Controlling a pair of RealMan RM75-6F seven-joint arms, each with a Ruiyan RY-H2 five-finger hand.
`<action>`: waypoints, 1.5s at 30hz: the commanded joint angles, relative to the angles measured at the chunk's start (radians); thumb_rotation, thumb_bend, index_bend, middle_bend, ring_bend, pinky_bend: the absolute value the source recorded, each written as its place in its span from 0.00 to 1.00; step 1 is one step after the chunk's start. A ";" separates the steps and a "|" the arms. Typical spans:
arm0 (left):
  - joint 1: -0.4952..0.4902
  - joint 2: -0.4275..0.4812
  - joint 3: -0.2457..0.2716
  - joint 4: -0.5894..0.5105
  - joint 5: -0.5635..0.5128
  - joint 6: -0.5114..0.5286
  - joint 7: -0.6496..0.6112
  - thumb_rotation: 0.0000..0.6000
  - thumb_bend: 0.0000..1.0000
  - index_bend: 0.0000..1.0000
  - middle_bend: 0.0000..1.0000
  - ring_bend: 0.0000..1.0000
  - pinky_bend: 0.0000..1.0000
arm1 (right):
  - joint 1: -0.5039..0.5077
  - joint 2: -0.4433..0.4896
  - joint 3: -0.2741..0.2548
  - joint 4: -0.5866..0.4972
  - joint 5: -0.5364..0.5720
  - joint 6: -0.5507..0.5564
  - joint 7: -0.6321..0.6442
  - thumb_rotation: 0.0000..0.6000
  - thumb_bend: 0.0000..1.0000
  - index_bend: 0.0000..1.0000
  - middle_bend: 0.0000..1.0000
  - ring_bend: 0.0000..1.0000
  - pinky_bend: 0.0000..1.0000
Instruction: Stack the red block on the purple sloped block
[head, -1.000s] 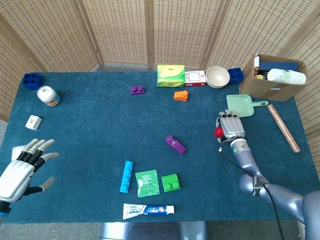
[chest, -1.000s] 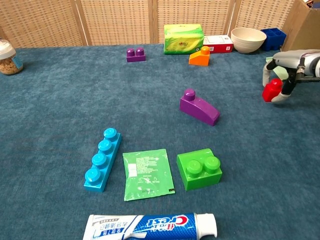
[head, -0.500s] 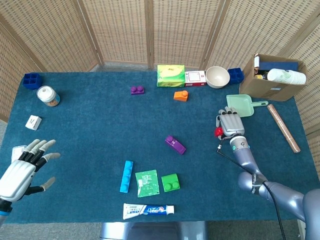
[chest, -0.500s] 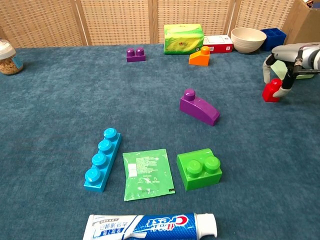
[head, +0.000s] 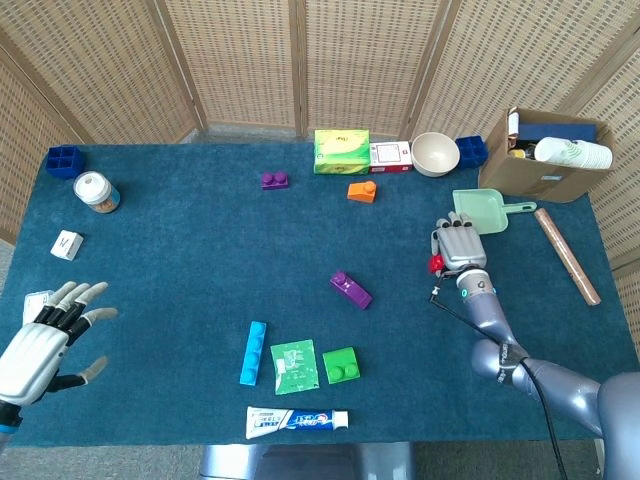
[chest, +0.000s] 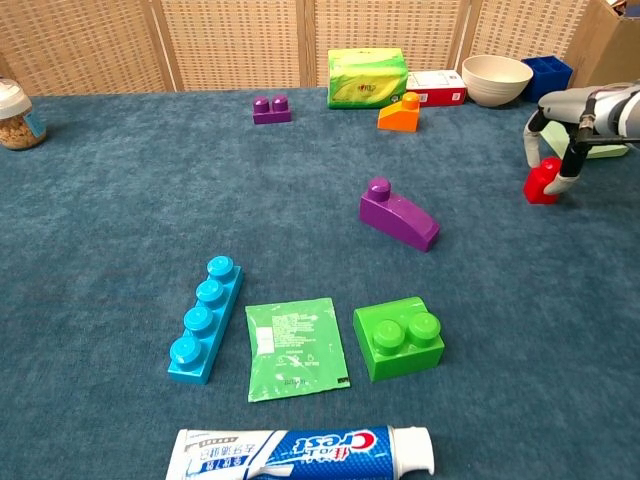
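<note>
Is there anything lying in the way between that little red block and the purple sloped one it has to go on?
Nothing visible does: only bare blue cloth lies between the red block and the purple sloped block.

A worktop (head: 200, 240) covered in deep blue, carpet-like fabric fills most of both views. In the head view its far edge runs just below a folding screen (head: 300, 60) of woven tan rattan panels set in pale wooden frames; the panels stand at angles to one another, wrapping round the far corners and down both sides of the worktop. In the chest view the same screen (chest: 230, 40) closes off the scene right behind the far edge. A strip of grey floor (head: 250, 130) shows between screen and worktop at the back. Light is soft and even, with only faint shadows on the fabric.
</note>
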 joint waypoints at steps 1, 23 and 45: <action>0.000 -0.001 -0.001 0.002 0.000 0.000 -0.003 1.00 0.35 0.26 0.00 0.00 0.00 | 0.002 0.000 -0.002 0.001 0.006 0.000 -0.003 1.00 0.18 0.53 0.20 0.03 0.09; 0.006 -0.009 0.000 0.013 0.004 0.000 -0.013 1.00 0.35 0.26 0.00 0.00 0.00 | 0.011 0.031 -0.003 -0.061 0.008 0.029 -0.003 1.00 0.18 0.62 0.25 0.06 0.10; 0.017 -0.013 0.006 0.015 0.020 0.005 0.025 1.00 0.35 0.26 0.00 0.00 0.00 | -0.002 0.209 0.031 -0.429 -0.167 0.102 0.076 1.00 0.19 0.62 0.26 0.07 0.11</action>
